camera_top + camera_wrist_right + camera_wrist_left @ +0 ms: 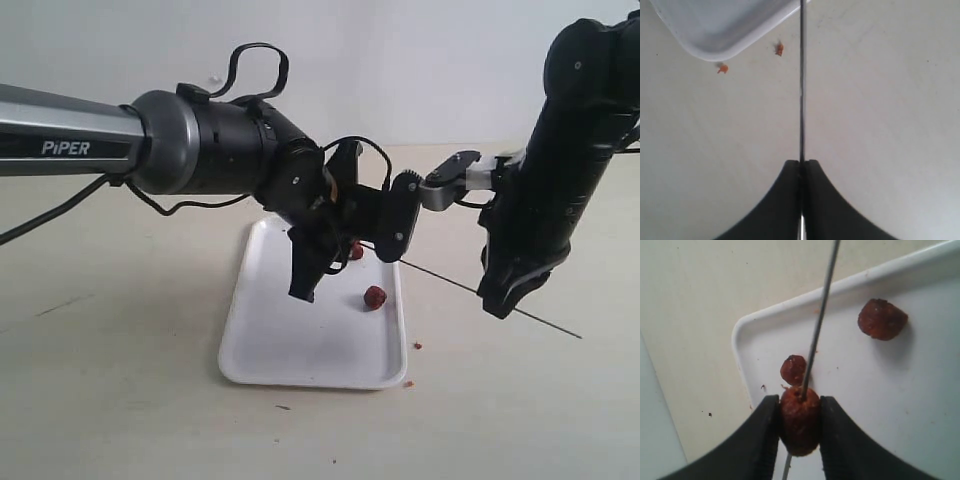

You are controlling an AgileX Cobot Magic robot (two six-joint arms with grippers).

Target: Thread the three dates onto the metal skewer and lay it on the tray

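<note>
While the left gripper [800,412] hangs over the far part of the tray [300,350], its two black fingers [762,440] are closed to a narrow gap and pinch the first date [800,427] by its sides. The metal skewer [817,320] runs straight through this date, going in at its top and showing again as a short pale length beneath it. Just beyond the pinched one, the second date [793,369] lies on the white tray floor near a rounded corner, close beside the rod, though whether it touches cannot be told. The third date [882,319] lies loose on the tray, well apart from the other two. From there the skewer slants down and to the right, out over the tray's edge and above the pale table [100,380], where a few reddish crumbs [779,48] lie just off the tray's near corner. On the right, the right gripper [801,165] has its fingers pressed fully together on the rod, whose free end sticks out past it.
</note>
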